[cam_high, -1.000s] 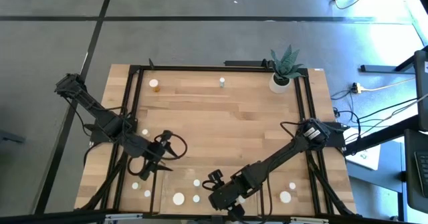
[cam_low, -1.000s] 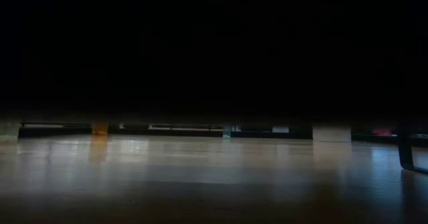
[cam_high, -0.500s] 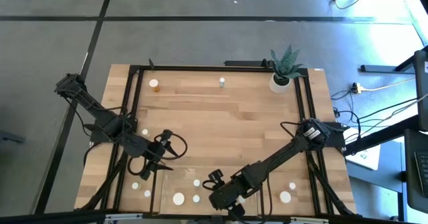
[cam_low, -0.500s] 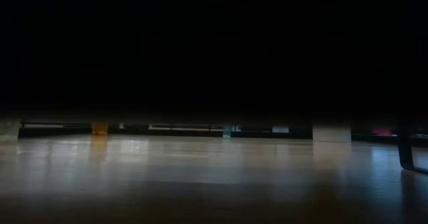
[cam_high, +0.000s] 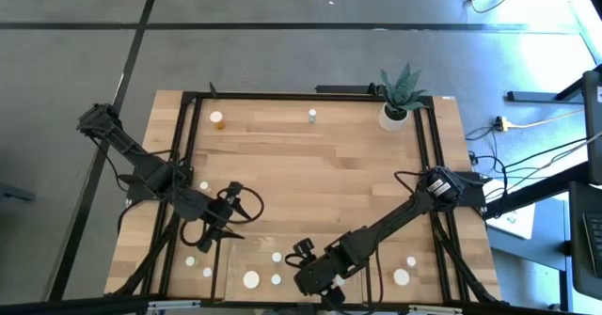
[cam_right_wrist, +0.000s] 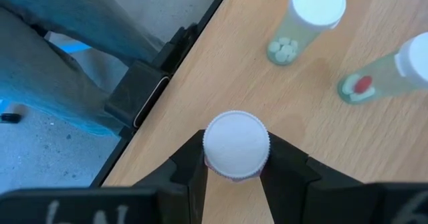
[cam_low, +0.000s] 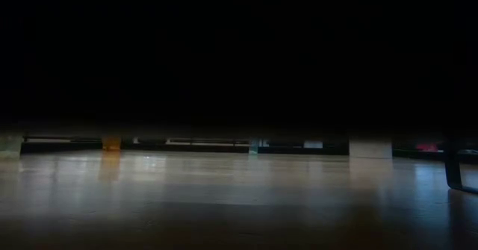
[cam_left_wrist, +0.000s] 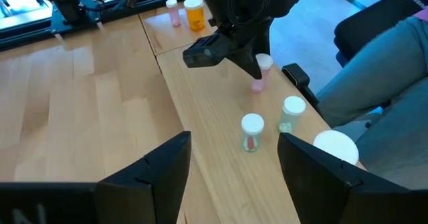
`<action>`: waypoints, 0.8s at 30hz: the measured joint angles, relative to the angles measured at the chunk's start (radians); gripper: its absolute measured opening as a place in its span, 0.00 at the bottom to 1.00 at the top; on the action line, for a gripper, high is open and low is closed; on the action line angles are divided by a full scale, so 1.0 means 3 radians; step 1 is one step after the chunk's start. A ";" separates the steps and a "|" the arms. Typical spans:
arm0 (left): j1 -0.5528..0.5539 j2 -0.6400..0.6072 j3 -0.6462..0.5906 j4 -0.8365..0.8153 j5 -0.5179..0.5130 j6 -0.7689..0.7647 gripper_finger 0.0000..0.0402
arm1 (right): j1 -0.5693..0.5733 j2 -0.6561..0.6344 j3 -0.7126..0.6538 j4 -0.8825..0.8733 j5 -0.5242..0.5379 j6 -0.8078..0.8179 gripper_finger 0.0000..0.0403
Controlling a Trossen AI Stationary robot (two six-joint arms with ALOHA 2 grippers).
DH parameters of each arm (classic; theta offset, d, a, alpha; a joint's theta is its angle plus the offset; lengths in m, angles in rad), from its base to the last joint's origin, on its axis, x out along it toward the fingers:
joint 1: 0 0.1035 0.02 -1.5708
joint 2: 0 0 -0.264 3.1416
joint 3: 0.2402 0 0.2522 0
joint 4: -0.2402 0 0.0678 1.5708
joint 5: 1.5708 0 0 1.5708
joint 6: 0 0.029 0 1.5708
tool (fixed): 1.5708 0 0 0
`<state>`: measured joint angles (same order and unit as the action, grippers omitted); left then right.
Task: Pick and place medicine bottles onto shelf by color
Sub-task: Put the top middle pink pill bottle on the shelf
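Near the table's front edge my right gripper point(cam_high: 303, 257) is shut on a pink-bodied medicine bottle point(cam_left_wrist: 259, 73) with a white cap. Two clear white-capped bottles point(cam_left_wrist: 251, 132) point(cam_left_wrist: 292, 114) and a wide white cap point(cam_left_wrist: 336, 146) stand close by. My left gripper point(cam_left_wrist: 234, 170) hangs open over the front left point(cam_high: 224, 223), with nothing between its fingers. On the shelf point(cam_high: 282, 141), light wood between dark frame bars, an amber bottle point(cam_high: 217, 118) and a greenish one point(cam_high: 312, 116) stand upright at the far edge. My right gripper pinches the pink bottle between its two fingers, one on each side just under the white cap point(cam_right_wrist: 235, 146). The fingers point(cam_left_wrist: 249, 62) slant down from the table's right. The bottle stays upright. Whether its base rests on the wood, I cannot tell.
More white-capped bottles stand at the front left point(cam_high: 194, 259) and front right point(cam_high: 402, 277), one of these amber point(cam_left_wrist: 194, 13). A potted spiky plant point(cam_high: 396, 108) stands at the far right. A person's leg point(cam_left_wrist: 388, 70) is beside the front edge.
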<state>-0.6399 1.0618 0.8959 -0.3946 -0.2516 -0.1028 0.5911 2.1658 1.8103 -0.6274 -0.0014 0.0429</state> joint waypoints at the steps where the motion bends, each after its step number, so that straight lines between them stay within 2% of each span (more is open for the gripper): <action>1: 0.0000 0.0000 0.0000 0.0000 0.0000 0.0001 0.54 | 0.0000 0.0000 0.0000 -0.0004 -0.0002 0.0001 0.29; 12: 0.0000 0.0000 0.0000 -0.0001 0.0001 0.0001 0.54 | 0.0000 0.0000 0.0000 -0.0100 -0.0065 0.0023 0.31; 24: 0.0000 0.0000 0.0000 0.0000 0.0003 0.0001 0.54 | 0.0000 -0.0001 0.0000 -0.0095 -0.0066 0.0027 0.40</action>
<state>-0.6399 1.0618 0.8959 -0.3947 -0.2508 -0.1024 0.5911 2.1654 1.8103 -0.6559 -0.0212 0.0509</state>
